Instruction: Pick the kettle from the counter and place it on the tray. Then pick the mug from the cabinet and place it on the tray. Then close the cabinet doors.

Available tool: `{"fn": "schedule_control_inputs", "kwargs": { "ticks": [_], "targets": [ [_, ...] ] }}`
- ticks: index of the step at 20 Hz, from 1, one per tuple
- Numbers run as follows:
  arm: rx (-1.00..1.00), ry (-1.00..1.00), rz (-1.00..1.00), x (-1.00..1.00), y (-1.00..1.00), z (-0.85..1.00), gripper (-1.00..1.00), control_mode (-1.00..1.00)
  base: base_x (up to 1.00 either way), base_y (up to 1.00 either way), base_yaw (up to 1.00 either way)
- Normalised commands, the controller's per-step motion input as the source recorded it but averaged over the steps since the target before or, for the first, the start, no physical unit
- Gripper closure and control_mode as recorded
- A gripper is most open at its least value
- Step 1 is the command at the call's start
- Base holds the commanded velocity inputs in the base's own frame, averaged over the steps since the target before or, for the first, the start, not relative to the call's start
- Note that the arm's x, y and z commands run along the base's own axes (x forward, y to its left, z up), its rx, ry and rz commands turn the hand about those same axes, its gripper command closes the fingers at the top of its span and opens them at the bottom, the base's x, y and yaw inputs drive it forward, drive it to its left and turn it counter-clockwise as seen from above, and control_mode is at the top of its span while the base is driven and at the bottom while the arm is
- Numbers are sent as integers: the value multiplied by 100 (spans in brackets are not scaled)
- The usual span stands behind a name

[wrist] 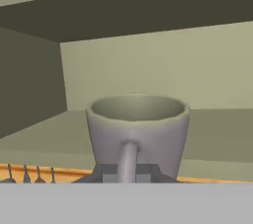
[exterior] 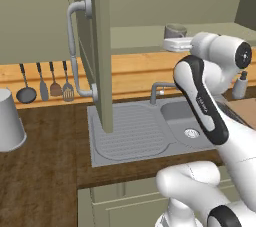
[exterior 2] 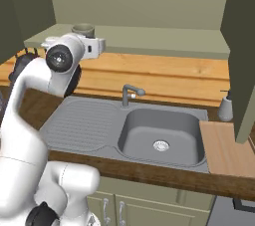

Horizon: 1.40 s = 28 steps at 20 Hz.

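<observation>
Left base view: arm raised to the open cabinet (exterior: 150, 36), white hand level with the shelf, grey mug (exterior: 175, 31) standing on that shelf just behind the hand. One cabinet door (exterior: 97, 46) swung open above the drainboard (exterior: 130, 131).

Right base view: same mug (exterior 2: 83, 30) on the shelf directly behind the hand; pale tray (exterior 2: 226, 148) lying on the dark surface (exterior 2: 149, 172) right of the sink (exterior 2: 162, 135).

Hand view: claw (wrist: 127, 172) pinched shut on the mug's handle (wrist: 127, 161), mug upright, dark greenish inside showing.
</observation>
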Motion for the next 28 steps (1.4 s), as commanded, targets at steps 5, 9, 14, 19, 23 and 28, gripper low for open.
{"fn": "schedule_control_inputs", "kwargs": {
  "ticks": [5, 9, 14, 19, 23, 28],
  "targets": [
    [0, 0, 0, -100, -4, 8, 100, -100, 0, 0, 0],
    [0, 0, 0, -97, -4, -2, 100, -100, 0, 0, 0],
    [-5, 0, 0, -77, 0, -32, 100, -100, 0, 0, 0],
    [-9, 0, 2, -55, 10, -45, 100, -100, 0, 0, 0],
    [-4, 0, 2, -36, 3, -27, 100, 100, -50, -4, 0],
    [0, 0, 0, 0, 0, 0, 100, 100, -100, -49, 0]
  ]
}}
